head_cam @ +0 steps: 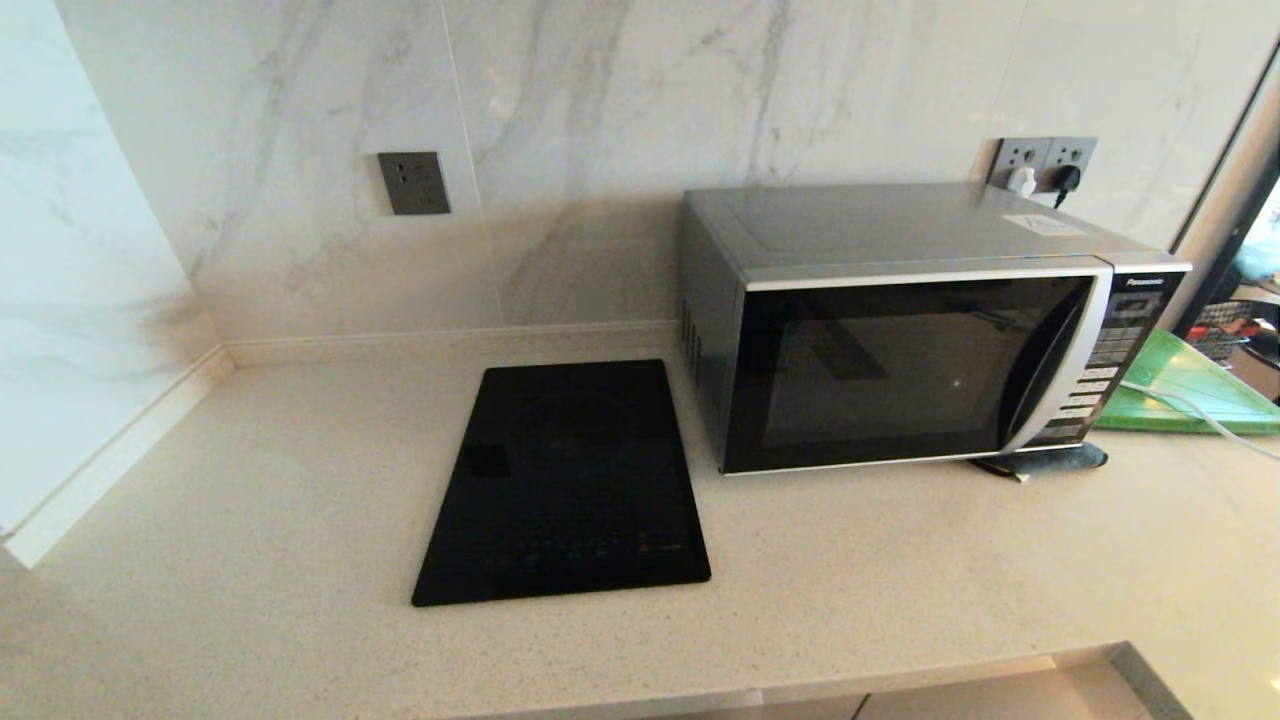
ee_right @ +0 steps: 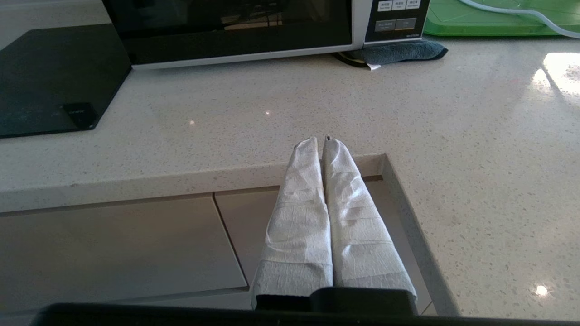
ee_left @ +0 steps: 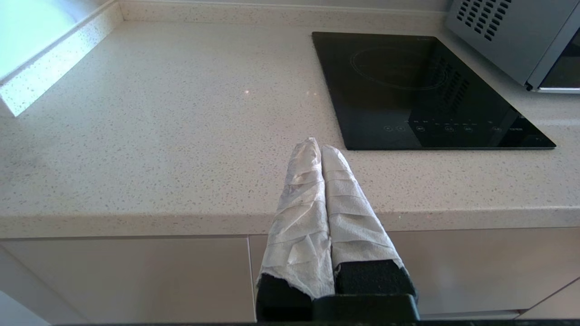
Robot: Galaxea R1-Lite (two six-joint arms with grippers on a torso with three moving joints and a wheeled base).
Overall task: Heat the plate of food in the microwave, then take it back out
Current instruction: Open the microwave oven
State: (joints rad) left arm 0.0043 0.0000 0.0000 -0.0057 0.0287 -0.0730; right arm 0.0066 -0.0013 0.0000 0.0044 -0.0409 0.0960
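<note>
Both hands hang pinched shut and empty off the table's (head_cam: 300,520) front edge, the right hand (ee_right: 322,141) nearer the closed microwave (head_cam: 900,330) at its 11 o'clock, the left hand (ee_left: 317,146) farther; no plate visible.

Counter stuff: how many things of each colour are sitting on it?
Black: 1, cooktop
Silver: 1, microwave
Green: 1, cutting board
Dark grey: 1, cloth
Total: 4
</note>
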